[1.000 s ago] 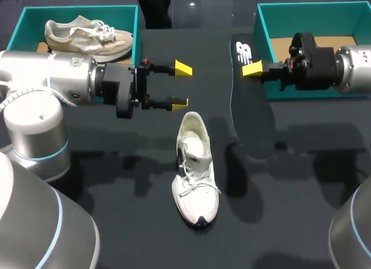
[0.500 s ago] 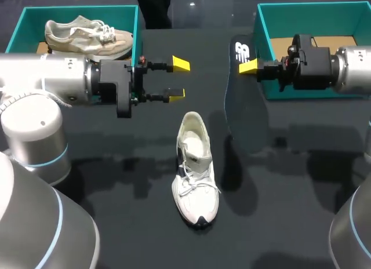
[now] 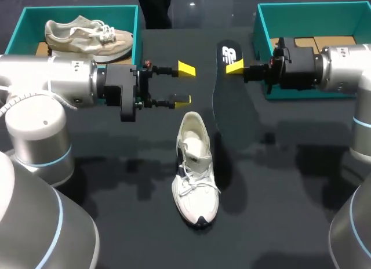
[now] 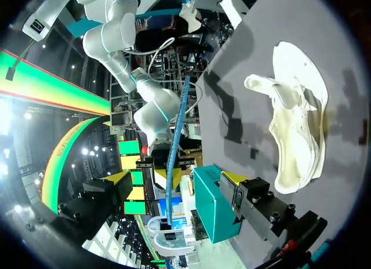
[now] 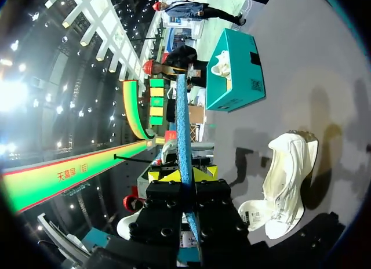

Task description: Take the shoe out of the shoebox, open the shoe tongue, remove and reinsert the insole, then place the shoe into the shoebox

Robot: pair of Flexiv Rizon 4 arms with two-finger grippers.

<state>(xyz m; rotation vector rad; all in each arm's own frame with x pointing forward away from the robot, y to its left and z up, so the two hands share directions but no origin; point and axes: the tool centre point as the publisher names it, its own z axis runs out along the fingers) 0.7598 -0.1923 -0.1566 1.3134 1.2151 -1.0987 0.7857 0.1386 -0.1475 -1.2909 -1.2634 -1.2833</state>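
Holding a dark insole (image 3: pixel 221 98) up above the black table (image 3: pixel 278 211), beside a white shoe (image 3: pixel 196 176).
The right gripper (image 3: pixel 235 66) is clamped on one end of the insole, so the insole is held out roughly level near the shoe's heel. The left gripper (image 3: pixel 181 83) hovers just behind that heel, fingers apart and empty. The white shoe lies on the table, outside both teal boxes: the left shoebox (image 3: pixel 23 20), containing a beige shoe (image 3: pixel 87 36), and the right shoebox (image 3: pixel 261 25).

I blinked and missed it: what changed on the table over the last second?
The right end effector, shut on the dark insole, carried it leftward toward the white shoe. The left end effector stayed open; neither that shoe nor the beige shoe moved.
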